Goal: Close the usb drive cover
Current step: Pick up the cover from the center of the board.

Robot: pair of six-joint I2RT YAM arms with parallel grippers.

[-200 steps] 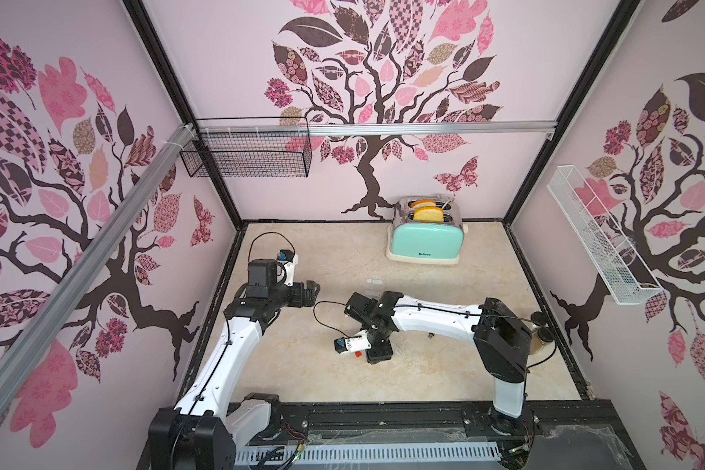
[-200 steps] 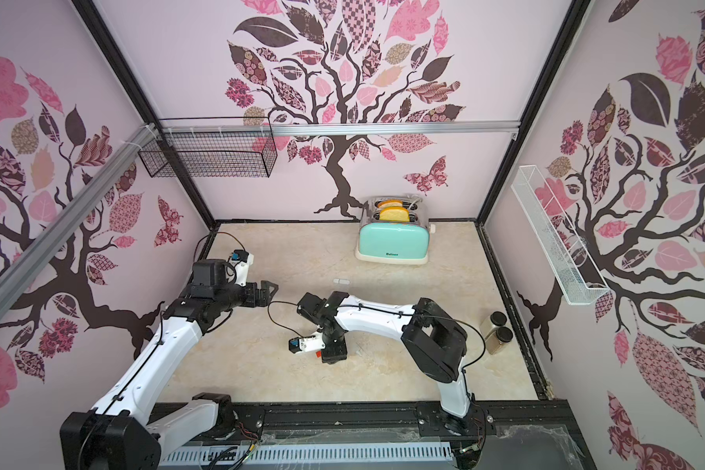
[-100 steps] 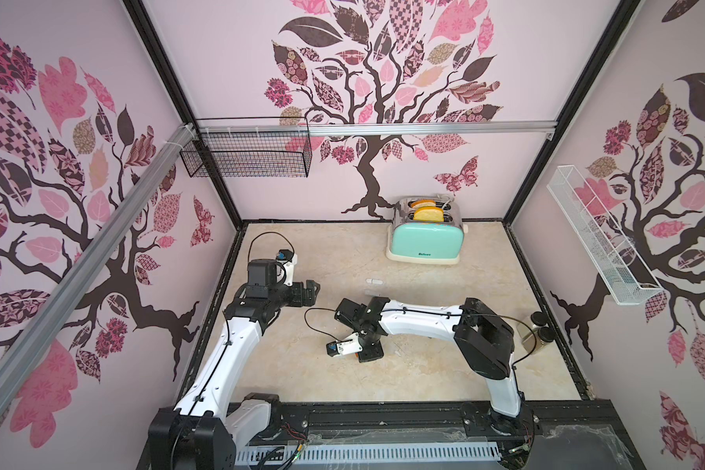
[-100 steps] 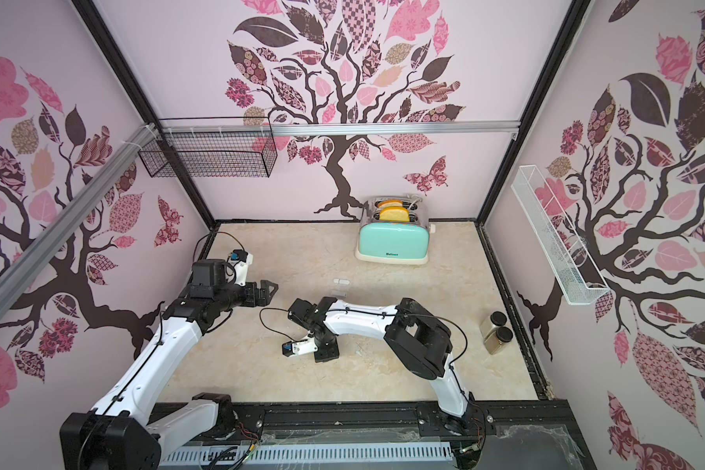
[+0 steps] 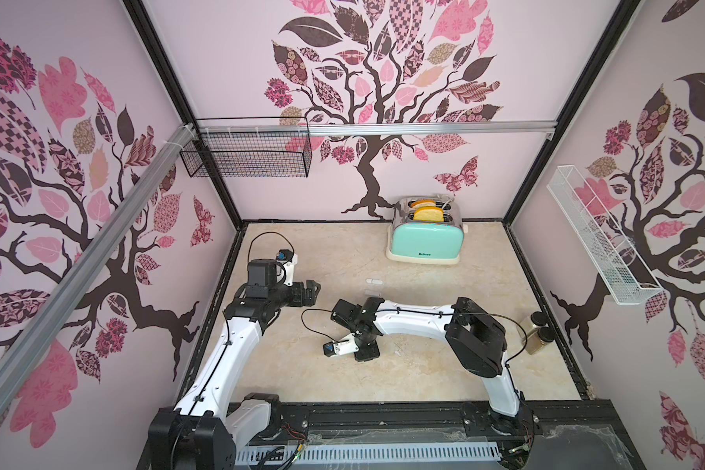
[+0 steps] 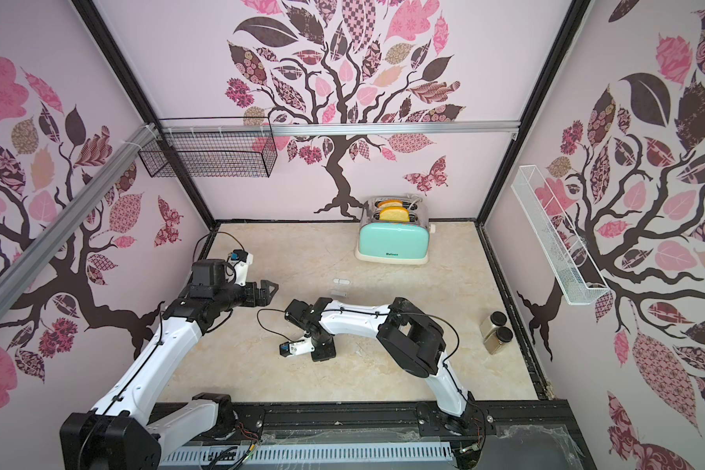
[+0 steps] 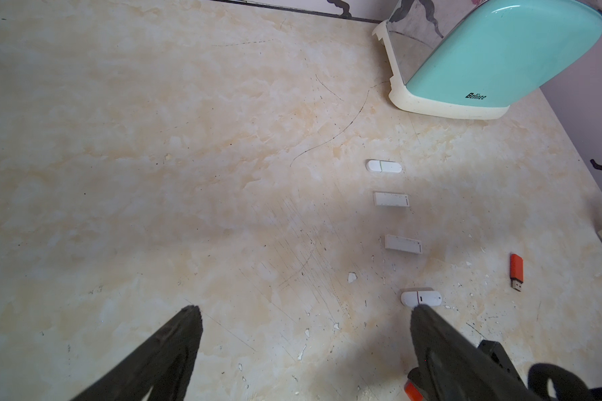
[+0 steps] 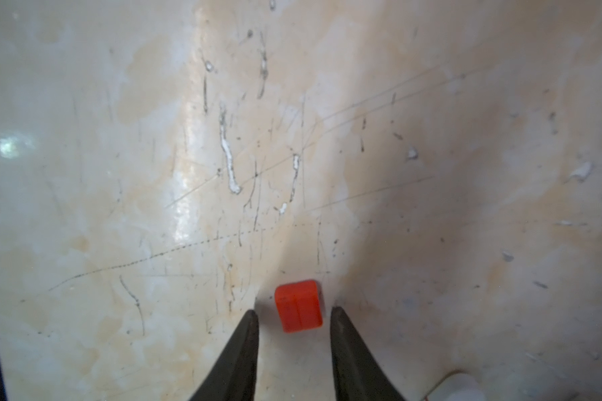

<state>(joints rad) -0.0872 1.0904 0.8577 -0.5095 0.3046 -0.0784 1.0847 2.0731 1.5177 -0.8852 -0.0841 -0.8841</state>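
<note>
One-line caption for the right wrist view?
Orange USB cover lying on the scratched tabletop between the open jaws of the right gripper, not yet gripped.

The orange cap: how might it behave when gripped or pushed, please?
The orange cap looks small and rigid, so probably light and apt to skid on the glossy table. Its flat sides shouldn't roll, but smooth plastic might slip from the jaws.

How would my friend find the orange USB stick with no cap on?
Start at the mint-green toaster. A row of four small white USB sticks leads away from it. Off to one side of that row lies the orange USB stick, the only coloured one, its metal plug bare.
</note>
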